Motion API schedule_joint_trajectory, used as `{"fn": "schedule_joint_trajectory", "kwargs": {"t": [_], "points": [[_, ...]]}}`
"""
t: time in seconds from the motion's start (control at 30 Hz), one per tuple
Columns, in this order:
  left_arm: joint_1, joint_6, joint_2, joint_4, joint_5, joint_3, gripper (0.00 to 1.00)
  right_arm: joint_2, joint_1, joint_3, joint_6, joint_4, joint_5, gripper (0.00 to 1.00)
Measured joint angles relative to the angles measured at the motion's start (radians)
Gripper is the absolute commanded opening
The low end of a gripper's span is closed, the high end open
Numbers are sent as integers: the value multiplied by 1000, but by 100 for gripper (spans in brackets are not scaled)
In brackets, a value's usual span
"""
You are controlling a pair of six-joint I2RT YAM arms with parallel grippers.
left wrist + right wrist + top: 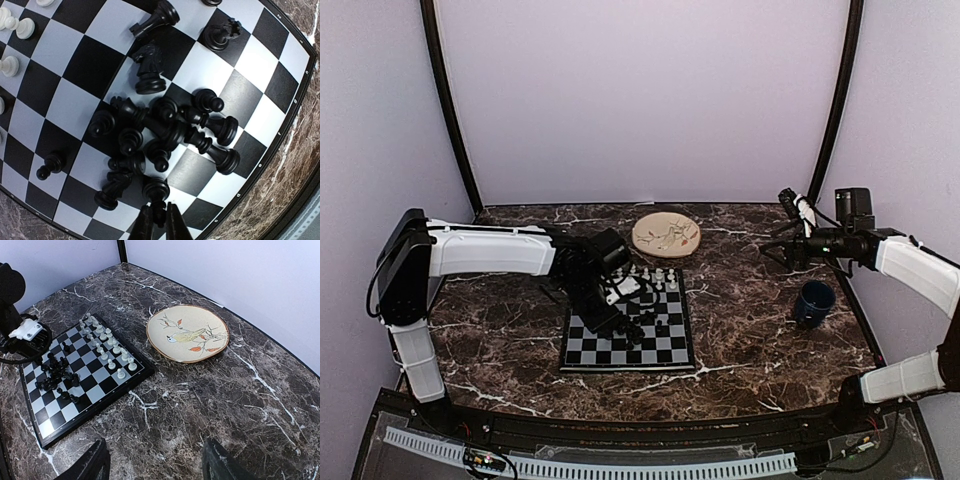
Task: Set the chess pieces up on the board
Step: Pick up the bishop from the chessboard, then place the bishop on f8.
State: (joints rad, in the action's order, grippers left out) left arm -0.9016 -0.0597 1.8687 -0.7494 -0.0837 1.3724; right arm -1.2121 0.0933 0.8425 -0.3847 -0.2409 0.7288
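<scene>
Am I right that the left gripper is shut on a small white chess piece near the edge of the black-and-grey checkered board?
Not quite: the small chess piece in the left gripper is black, not white; the left wrist view shows it near the checkered board's edge.

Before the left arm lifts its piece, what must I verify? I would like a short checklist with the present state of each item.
1. Left gripper shut on a black piece: ok.
2. Held piece free of the black heap: not ok, neighbours crowd it.
3. Kind of piece held: cannot tell.
4. White pieces standing in rows: ok.
5. Right gripper open, away from the board: ok.
</scene>
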Motion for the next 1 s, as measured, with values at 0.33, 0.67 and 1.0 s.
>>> {"fn": "schedule_joint_trajectory", "kwargs": {"t": [0.33,0.67,1.0], "points": [[-22,0,-121,-62,-19,-10,0,0,0,0,-3,-3,0,63],[-75,1,-180,-92,-40,-67,0,-3,0,0,-14,-18,-4,63],[-96,-9,-133,-91,-39,-67,0,-9,0,0,-27,-23,-8,63]]}}
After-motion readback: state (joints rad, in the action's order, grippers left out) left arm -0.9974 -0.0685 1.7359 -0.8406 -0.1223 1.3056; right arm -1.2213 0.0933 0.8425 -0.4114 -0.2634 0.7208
